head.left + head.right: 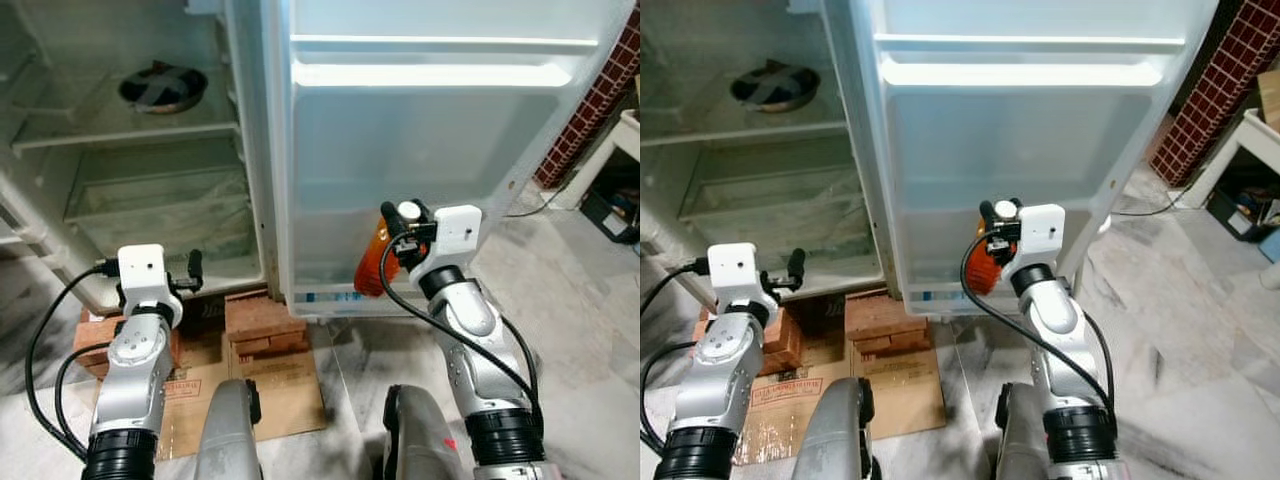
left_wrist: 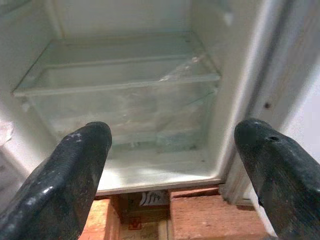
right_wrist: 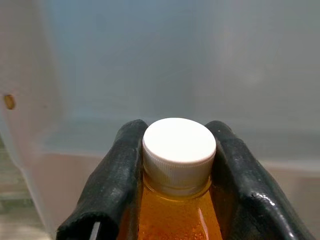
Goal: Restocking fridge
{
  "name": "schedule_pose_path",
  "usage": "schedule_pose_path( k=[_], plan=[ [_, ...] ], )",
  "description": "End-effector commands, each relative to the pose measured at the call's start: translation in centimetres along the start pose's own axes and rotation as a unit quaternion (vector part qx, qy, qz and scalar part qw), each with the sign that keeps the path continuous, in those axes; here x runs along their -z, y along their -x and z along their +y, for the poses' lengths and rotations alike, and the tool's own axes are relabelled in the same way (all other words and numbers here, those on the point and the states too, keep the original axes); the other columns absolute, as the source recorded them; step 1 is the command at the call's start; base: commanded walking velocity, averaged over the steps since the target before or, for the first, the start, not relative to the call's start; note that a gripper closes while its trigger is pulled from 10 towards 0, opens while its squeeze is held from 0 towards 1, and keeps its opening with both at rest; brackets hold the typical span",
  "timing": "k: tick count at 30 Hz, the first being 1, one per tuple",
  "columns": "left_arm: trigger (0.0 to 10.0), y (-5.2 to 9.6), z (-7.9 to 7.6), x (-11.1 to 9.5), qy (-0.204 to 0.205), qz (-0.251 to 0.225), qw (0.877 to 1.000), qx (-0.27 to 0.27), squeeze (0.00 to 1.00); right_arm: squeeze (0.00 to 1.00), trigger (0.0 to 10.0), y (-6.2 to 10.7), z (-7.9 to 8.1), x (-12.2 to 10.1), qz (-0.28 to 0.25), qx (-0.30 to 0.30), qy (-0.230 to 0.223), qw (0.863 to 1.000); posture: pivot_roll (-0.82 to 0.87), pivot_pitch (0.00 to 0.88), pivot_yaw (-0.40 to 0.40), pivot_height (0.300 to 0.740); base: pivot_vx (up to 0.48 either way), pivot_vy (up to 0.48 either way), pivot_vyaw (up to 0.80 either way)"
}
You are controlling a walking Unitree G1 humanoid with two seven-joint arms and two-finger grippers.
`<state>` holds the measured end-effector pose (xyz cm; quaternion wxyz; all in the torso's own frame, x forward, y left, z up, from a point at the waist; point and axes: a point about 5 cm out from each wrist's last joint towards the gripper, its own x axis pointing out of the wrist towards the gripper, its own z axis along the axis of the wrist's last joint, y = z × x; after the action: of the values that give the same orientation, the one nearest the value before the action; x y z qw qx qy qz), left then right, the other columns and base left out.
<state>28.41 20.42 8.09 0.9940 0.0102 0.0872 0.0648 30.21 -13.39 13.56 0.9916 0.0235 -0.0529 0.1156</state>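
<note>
An orange bottle (image 1: 374,262) with a white cap (image 3: 179,146) hangs by its neck in my right gripper (image 1: 399,216), which is shut on it just below the cap. The bottle is held close against the lower part of the open fridge door (image 1: 420,150), by its bottom door bin (image 1: 330,270). My left gripper (image 1: 193,270) is open and empty, low in front of the fridge's bottom compartment. Its two black fingers (image 2: 70,175) frame the clear crisper drawer (image 2: 120,107) in the left wrist view.
A dark round pan (image 1: 162,87) rests on the upper glass shelf (image 1: 120,130). The fridge stands on red bricks (image 1: 262,325) over flattened cardboard (image 1: 240,385). Marble floor spreads to the right, with a brick wall (image 1: 595,100) and a white table (image 1: 620,140) at the far right.
</note>
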Motion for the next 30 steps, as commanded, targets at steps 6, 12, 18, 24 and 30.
schedule_pose_path(
  k=[6, 12, 18, 24, 30],
  plan=[
    [10.0, -0.2, -0.7, -0.4, -0.002, -0.006, 1.000, 0.015, 0.00, 0.00, 10.0, -0.1, -0.6, -0.8, -0.020, 0.012, 0.004, 1.000, -0.02, 0.041, 0.012, 0.575, 0.326, -0.349, 0.00],
    [10.0, -0.1, -0.6, -0.4, 0.012, -0.009, 1.000, 0.008, 0.00, 0.00, 10.0, 0.0, -0.7, -0.8, -0.020, 0.014, 0.006, 1.000, -0.02, 0.038, 0.012, 0.575, 0.205, -0.188, 0.00],
    [10.0, -0.1, -0.4, -0.4, 0.012, -0.011, 1.000, 0.005, 0.00, 0.00, 10.0, 0.2, -0.7, -0.7, -0.018, 0.015, 0.007, 1.000, -0.02, 0.037, 0.013, 0.575, 0.000, 0.000, 0.00],
    [10.0, 0.0, -0.1, -0.3, 0.008, -0.009, 1.000, -0.012, 0.00, 0.00, 10.0, 0.2, -0.6, -0.6, -0.017, 0.012, 0.006, 1.000, -0.02, 0.037, 0.011, 0.575, 0.000, 0.000, 0.00],
    [10.0, 2.1, 1.2, 0.8, 0.002, 0.018, 1.000, 0.000, 0.00, 0.00, 10.0, 0.3, 0.1, -0.4, -0.016, -0.002, -0.001, 1.000, -0.01, 0.067, 0.028, 0.575, 0.000, 0.000, 0.00]
  ],
)
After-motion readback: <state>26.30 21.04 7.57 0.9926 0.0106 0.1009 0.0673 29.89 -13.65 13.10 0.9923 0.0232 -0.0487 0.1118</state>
